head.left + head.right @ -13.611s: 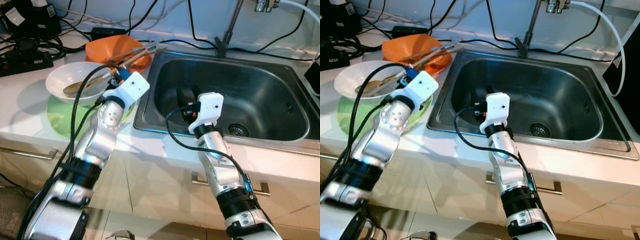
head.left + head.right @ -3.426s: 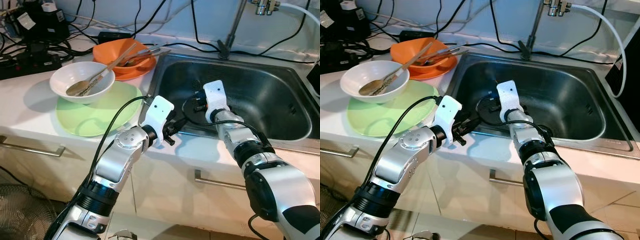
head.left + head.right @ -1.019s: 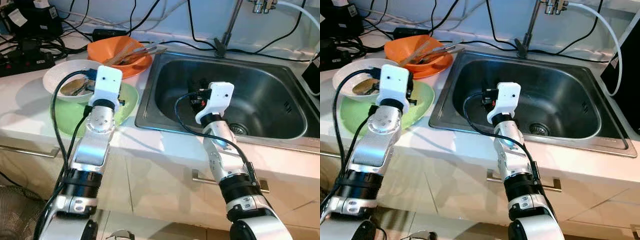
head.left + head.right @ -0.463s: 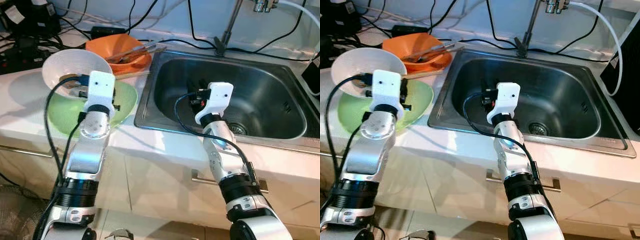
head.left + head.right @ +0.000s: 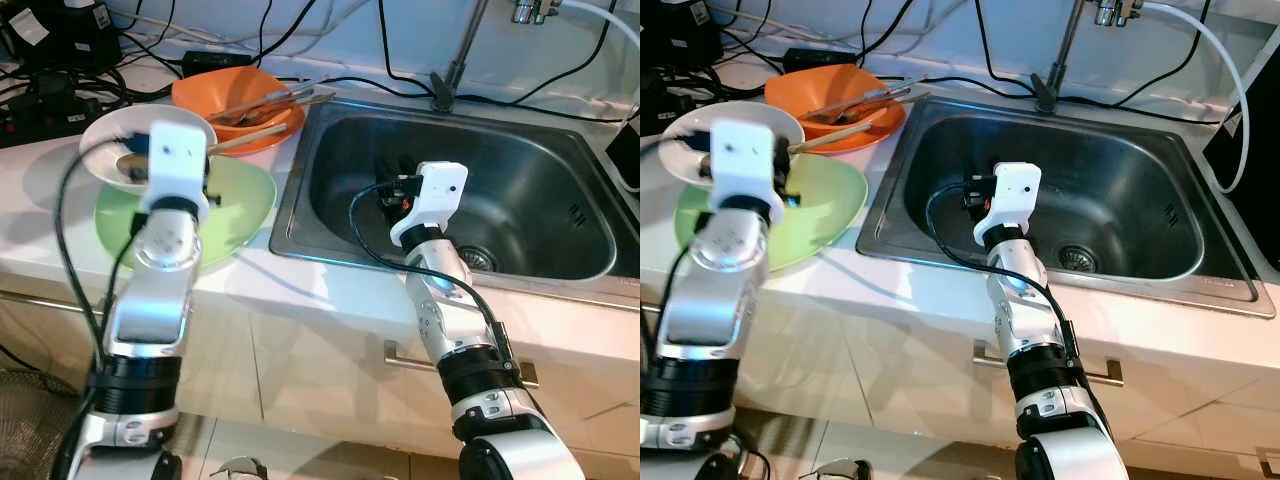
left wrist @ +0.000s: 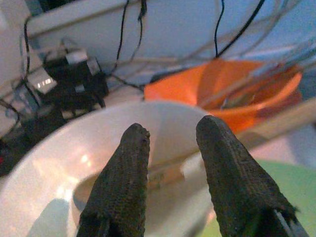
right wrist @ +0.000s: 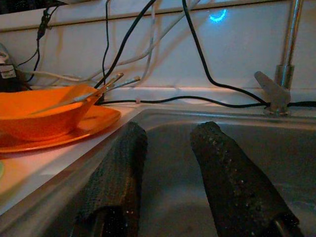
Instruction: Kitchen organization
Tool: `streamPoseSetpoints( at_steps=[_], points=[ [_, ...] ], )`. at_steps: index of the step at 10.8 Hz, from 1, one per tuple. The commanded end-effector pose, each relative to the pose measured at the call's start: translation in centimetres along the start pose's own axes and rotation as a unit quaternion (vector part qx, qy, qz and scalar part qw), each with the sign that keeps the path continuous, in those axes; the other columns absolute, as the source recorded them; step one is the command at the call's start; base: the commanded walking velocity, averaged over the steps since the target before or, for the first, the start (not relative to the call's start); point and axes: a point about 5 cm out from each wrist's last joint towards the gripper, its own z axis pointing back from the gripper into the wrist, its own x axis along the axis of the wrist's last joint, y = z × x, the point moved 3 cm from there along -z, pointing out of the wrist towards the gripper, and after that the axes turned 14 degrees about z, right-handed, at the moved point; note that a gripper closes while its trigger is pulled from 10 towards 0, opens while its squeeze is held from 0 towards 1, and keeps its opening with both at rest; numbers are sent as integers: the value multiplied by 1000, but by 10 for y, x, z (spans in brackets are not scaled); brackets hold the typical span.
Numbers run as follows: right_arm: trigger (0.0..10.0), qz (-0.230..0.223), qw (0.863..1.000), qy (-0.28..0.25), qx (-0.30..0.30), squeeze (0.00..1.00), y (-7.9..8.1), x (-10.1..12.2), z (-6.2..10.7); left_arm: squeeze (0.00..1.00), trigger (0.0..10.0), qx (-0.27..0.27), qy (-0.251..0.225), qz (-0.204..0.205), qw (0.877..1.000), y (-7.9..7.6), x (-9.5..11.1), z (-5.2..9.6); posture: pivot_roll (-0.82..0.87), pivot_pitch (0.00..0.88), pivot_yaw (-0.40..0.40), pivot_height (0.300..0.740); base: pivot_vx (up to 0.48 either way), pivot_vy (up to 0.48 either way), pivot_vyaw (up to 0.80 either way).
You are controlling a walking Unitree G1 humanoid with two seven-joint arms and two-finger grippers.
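Judging by how things lie, the tidying is barely under way: all the dirty dishes sit on the white counter (image 5: 60,215) to the left of the steel sink (image 5: 590,275), and the sink basin holds no dishes, just its drain. What appears left is moving each dish and the utensils over into the sink.

Nearest the sink's left rim lies the green plate (image 5: 240,200), flat on the counter and holding nothing that can be seen. On the plate's far-left edge, farther from the sink, is the white bowl (image 5: 105,150), with a wooden spoon (image 6: 163,173) lying in it; whether the bowl is resting on the plate or lifted a little off it cannot be told. Behind the plate, by the sink's back-left corner, the orange bowl (image 5: 205,95) stands on an orange plate (image 7: 64,131) and holds long utensils (image 5: 285,97) whose handles stick out toward the sink; a wooden handle (image 5: 250,138) also reaches across its front rim.

The left gripper (image 6: 170,136) hangs over the white bowl's near rim, its fingers apart and pointing into the bowl, closed on nothing. The right gripper (image 7: 165,136) hangs above the sink near its left wall, its fingers likewise spread and empty, aimed at the back wall by the tap stem (image 7: 291,39).
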Motion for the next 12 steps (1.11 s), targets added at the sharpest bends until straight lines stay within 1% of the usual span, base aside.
streamPoseSetpoints(
  at_steps=[1,2,3,4,5,6,7,8,9,10,11,12],
  points=[
    [10000,-3,1000,-12,-10,0,-5,6,-3,0,10000,-64,-47,-20,997,-22,22,1,90,45,-66,740,0,0,0],
    [10000,-4,1000,-13,-12,0,-5,6,-3,0,10000,-128,-77,-45,988,-43,31,7,90,45,-66,740,0,0,0],
    [10000,-5,1000,-14,-12,0,-5,7,-3,0,10000,-185,-99,-68,975,-64,36,14,90,45,-66,740,0,0,0],
    [10000,-6,1000,-14,-12,0,-4,6,-3,0,10000,-231,-103,-103,962,-81,31,19,82,42,-61,740,0,0,0],
    [10000,-5,1000,-13,-13,0,-5,5,-2,0,10000,-265,-103,-144,948,-93,25,21,82,42,-61,740,0,0,0],
    [10000,-4,1000,-11,-16,0,-7,4,-2,0,10000,-276,-104,-177,939,-100,22,18,78,41,-59,740,0,0,0],
    [10000,-4,1000,-11,-17,0,-7,4,-2,0,10000,-272,-105,-202,935,-102,20,14,78,41,-59,740,0,0,0],
    [10000,-5,1000,-9,-17,0,-7,3,-1,0,10000,-255,-102,-255,927,-102,15,3,75,41,-58,740,0,0,0],
    [10000,-5,1000,-9,-16,0,-6,3,-1,0,10000,-237,-98,-280,925,-100,13,-5,70,38,-53,740,0,0,0],
    [10000,-4,1000,-9,-17,0,-7,3,-1,1000,10000,-222,-99,-276,930,-97,14,-10,66,34,-51,740,0,0,0],
    [10000,-4,1000,-9,-18,0,-8,3,-1,1000,10000,-216,-98,-278,931,-96,14,-13,66,32,-51,740,0,0,0],
    [10000,-3,1000,-9,-18,0,-9,2,-1,835,10000,-216,-97,-285,929,-97,13,-14,66,32,-51,740,0,0,0]
  ],
)
